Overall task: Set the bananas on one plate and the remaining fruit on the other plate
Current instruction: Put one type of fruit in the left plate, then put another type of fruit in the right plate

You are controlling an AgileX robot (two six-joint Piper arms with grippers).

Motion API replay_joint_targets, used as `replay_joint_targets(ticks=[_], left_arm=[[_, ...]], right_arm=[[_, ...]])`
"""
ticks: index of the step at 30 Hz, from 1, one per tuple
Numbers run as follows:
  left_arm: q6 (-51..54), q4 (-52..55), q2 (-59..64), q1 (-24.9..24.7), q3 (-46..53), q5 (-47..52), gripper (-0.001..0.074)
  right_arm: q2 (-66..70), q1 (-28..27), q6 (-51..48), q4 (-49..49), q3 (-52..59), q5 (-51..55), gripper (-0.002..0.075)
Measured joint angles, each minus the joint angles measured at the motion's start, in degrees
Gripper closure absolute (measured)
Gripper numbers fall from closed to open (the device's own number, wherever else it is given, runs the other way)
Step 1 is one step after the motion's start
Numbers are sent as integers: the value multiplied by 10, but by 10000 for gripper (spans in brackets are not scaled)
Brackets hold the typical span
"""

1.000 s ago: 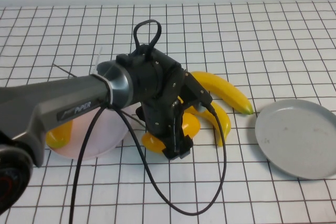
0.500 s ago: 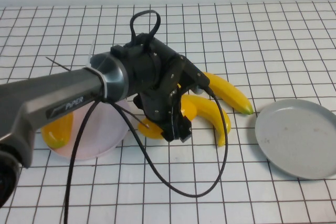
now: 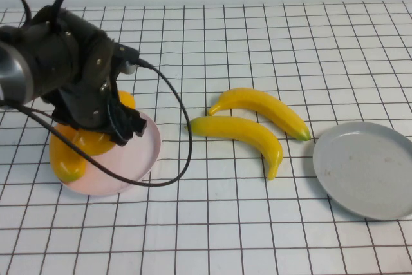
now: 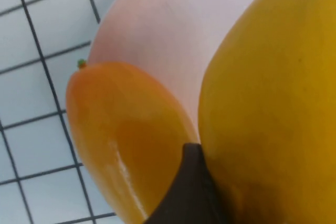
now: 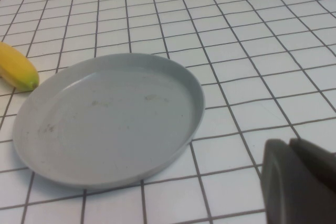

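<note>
My left gripper (image 3: 108, 127) hangs over the pale pink plate (image 3: 147, 154) at the left, shut on an orange-yellow mango (image 3: 93, 141). In the left wrist view that mango (image 4: 273, 103) fills the picture beside one dark finger (image 4: 191, 190). The second mango (image 3: 66, 159) lies on the plate's left rim and also shows in the left wrist view (image 4: 126, 135). Two bananas (image 3: 264, 107) (image 3: 248, 132) lie on the table at the middle. The grey plate (image 3: 367, 169) lies empty at the right. My right gripper (image 5: 299, 182) is shut, low beside the grey plate (image 5: 105, 119), out of the high view.
The white gridded tabletop (image 3: 212, 223) stretches all round. The left arm's black cable (image 3: 183, 152) loops over the table between the pink plate and the bananas. One banana's green tip (image 5: 18, 72) shows in the right wrist view.
My left arm has swung left from beside the bananas to over the pink plate, carrying the mango with it. The bananas now lie uncovered. The grey plate has not moved.
</note>
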Motion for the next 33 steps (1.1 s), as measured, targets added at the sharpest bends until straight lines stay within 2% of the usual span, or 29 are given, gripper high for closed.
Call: replay_joint_targets(ticks=[5,11,18,21,23,24,29,31,33], left_arm=[[22,-70,0,46,64,-84,202],[52,-106,0,52,71,-116,69],[108,-126,-20,53,72,-118,67],[181,-193,-71,53,75,-123,83],[234,-246,-125,53,85,-128,154],[256,-269,-156,53,94,-130,216],[314,-326,-305,53,167,-134,591],[311,-327,-373,53,212,-141,674],[281,-316,-441,53,256,-146,708]], right_arm=[[0,0,0,0,0,0,742],[0,0,0,0,0,0,742],[0,0,0,0,0,0,742],[0,0,0,0,0,0,742],[0,0,0,0,0,0,743],[0,0,0,0,0,0,742],[0,0,0,0,0,0,742],[0,0,0,0,0,0,742],[0,0,0,0,0,0,742]])
